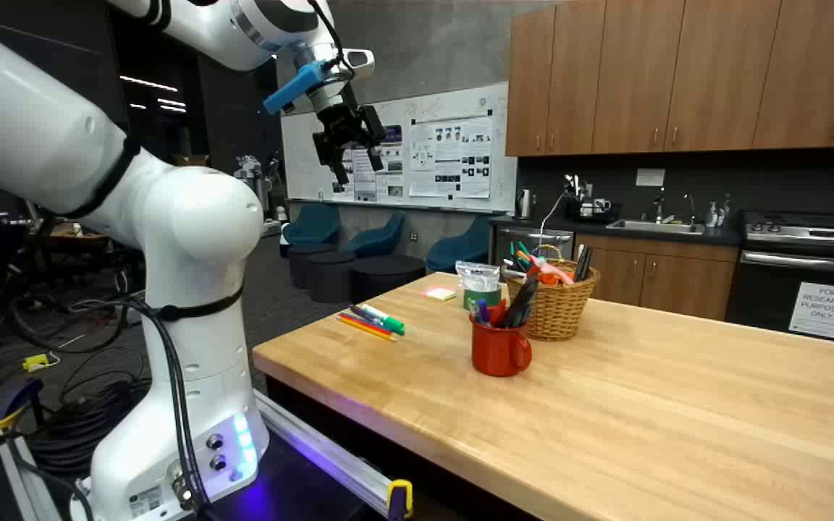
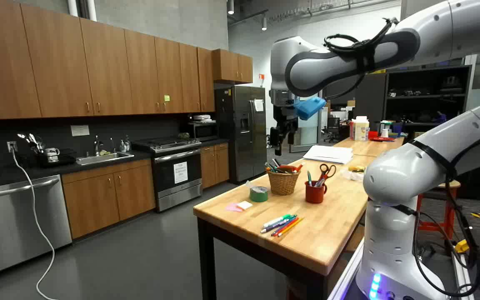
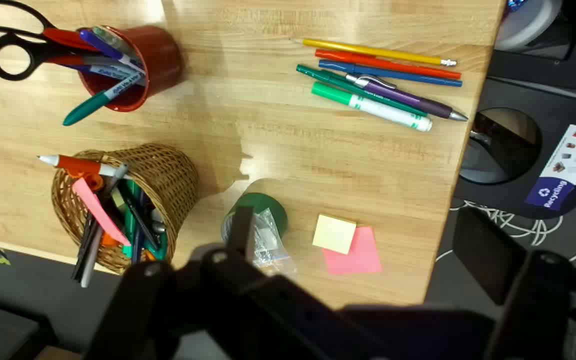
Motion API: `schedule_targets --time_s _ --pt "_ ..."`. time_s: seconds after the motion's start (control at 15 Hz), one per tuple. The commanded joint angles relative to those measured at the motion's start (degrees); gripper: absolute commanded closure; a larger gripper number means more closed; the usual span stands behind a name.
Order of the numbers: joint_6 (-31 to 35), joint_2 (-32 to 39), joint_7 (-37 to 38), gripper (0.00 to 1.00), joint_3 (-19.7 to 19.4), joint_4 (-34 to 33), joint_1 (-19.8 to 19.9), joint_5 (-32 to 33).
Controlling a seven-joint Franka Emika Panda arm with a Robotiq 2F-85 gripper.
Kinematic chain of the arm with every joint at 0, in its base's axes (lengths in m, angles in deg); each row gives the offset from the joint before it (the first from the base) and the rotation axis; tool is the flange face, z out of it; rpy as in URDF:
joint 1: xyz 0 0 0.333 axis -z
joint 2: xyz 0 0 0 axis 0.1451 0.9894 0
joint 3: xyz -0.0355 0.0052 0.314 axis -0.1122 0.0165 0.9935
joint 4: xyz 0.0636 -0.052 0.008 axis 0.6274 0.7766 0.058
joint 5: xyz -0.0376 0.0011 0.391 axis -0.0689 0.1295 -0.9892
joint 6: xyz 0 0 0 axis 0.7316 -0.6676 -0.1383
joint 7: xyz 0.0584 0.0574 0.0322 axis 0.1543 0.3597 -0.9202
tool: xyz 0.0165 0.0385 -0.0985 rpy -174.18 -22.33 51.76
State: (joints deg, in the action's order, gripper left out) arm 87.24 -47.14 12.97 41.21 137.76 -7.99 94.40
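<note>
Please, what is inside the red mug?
The red mug holds black-handled scissors, a teal-capped marker and a purple pen, among others. Their lower ends and the mug's bottom are hidden by its wall and the contents.

Clear packet (image 3: 268, 237) partly hidden behind a gripper finger (image 3: 240, 232), poster (image 1: 451, 158) — print too small to read

In an exterior view, brown wooden wall cabinets (image 1: 714, 72) filled the upper right, a white rectangular whiteboard (image 1: 453, 105) hung upper centre, and a black-and-silver metal oven (image 1: 764, 293) stood middle right.
</note>
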Motion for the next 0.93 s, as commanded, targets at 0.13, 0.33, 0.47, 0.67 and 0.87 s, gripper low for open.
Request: schedule_targets --time_s 0.13,0.33,0.47,0.67,0.87 --pt "-0.3 0.2 0.7 0.00 -0.7 -0.2 -1.0 0.7" --pt "-0.3 0.2 0.7 0.00 -0.7 -0.2 -1.0 0.7" --pt "-0.3 0.2 0.7 0.00 -0.7 -0.2 -1.0 0.7" --pt "1.0 1.3 0.7 0.00 0.0 -0.2 -1.2 1.3" --pt "2.0 3.4 0.7 0.00 0.9 -0.2 -1.8 1.5"
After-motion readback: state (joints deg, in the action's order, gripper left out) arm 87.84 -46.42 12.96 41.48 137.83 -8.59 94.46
